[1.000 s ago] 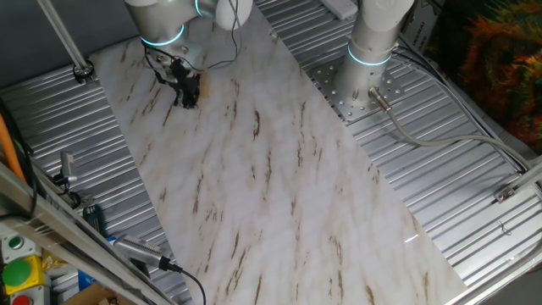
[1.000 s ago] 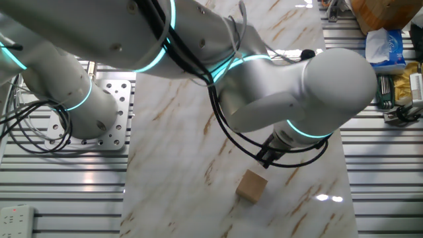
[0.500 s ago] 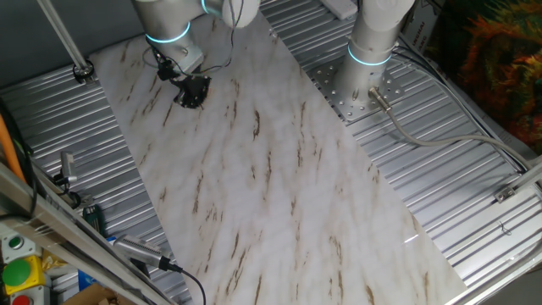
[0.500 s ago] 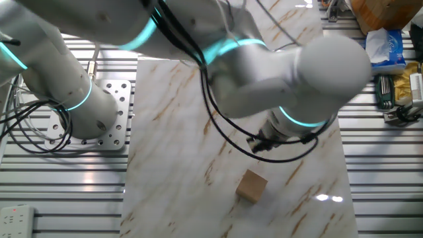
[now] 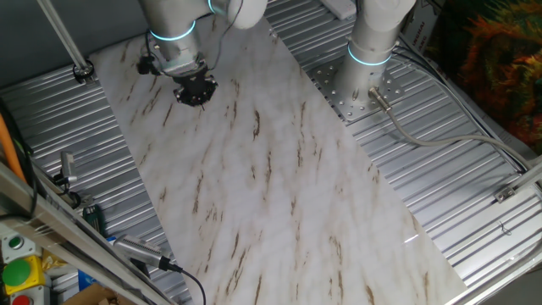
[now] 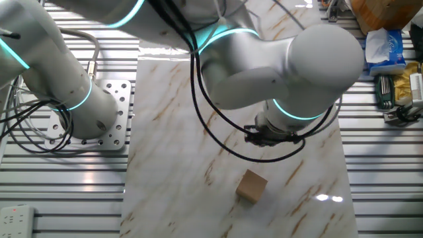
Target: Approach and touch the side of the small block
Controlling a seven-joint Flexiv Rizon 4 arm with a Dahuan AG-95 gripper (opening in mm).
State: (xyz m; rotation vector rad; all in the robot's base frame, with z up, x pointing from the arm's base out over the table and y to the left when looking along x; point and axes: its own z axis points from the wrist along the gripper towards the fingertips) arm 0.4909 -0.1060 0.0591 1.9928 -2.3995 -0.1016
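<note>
The small block (image 6: 252, 186) is a plain light tan cube lying on the marble-patterned board (image 6: 172, 119), near its front edge. The arm's big grey wrist (image 6: 284, 73) hangs above and behind the block. Only a black part of the gripper (image 6: 263, 133) shows under the wrist, a little way behind the block and apart from it. In one fixed view the black gripper (image 5: 195, 90) points down at the board's far left part. The block is hidden there, and the fingers cannot be told apart in either view.
The arm's base (image 5: 370, 51) stands on a bolted plate at the board's right side. Ribbed metal table (image 5: 474, 195) surrounds the board. Tools and a cable (image 5: 127, 250) lie at the left front. Boxes and tools (image 6: 390, 59) lie to the right of the board.
The wrist has turned and shifted. The black finger tip that reached down close to the block has drawn up and back, leaving a wider gap. The block has not moved.
</note>
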